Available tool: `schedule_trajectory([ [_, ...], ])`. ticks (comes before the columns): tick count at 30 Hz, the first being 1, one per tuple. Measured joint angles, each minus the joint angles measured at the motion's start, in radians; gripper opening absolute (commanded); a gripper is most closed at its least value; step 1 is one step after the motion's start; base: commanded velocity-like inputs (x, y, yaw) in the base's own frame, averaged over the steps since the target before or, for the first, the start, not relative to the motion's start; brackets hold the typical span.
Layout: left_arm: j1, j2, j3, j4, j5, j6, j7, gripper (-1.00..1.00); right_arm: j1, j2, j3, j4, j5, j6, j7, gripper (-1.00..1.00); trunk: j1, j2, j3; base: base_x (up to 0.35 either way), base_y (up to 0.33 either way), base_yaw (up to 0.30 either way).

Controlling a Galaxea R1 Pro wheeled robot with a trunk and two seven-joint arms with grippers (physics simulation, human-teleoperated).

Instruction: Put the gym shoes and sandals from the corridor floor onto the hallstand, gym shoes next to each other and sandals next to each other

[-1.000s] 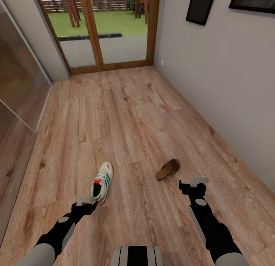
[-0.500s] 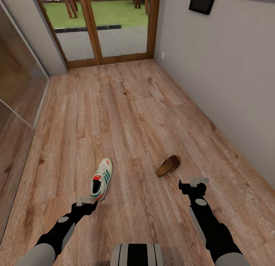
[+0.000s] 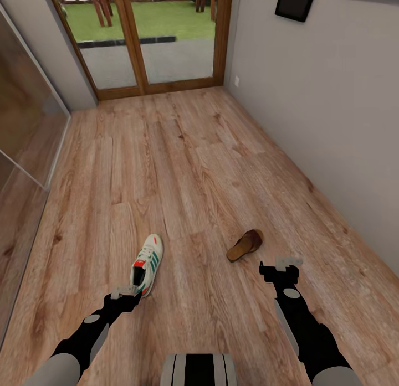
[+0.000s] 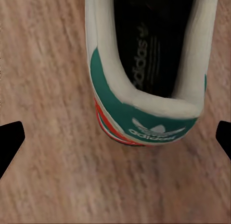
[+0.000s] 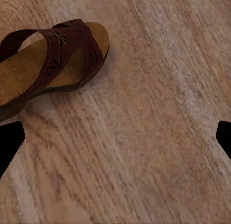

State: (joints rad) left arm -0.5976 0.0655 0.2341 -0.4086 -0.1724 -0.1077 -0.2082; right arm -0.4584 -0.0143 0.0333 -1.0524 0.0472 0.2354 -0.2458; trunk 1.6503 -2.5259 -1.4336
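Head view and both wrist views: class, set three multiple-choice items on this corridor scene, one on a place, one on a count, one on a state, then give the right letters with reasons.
1. Where does the gym shoe lie?
A. on the corridor floor
B. on a rack
C. in the left claw

2. How many sandals show in the head view?
A. none
B. one
C. three

3. What is the state of the left claw?
A. shut on the shoe
B. shut, empty
C. open

Key: 1 A, the shoe rests on the planks just ahead of the left claw. 2 B, a single sandal lies ahead of the right claw. 3 C, its fingertips stand wide apart behind the heel.
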Motion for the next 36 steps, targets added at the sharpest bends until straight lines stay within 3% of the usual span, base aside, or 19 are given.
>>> schedule_trajectory([
  [25, 0.000, 0.000, 0.002, 0.000, 0.000, -0.001, 0.001, 1.00, 0.000, 0.000, 0.000, 0.000, 0.000, 0.000, 0.000, 1.00, 0.000, 0.000, 0.000, 0.064, 0.000, -0.001],
  [36, 0.001, 0.000, 0.003, 0.000, 0.000, -0.002, 0.000, 1.00, 0.000, 0.000, 0.000, 0.000, 0.000, 0.000, 0.000, 1.00, 0.000, 0.000, 0.001, 0.001, 0.000, -0.162],
])
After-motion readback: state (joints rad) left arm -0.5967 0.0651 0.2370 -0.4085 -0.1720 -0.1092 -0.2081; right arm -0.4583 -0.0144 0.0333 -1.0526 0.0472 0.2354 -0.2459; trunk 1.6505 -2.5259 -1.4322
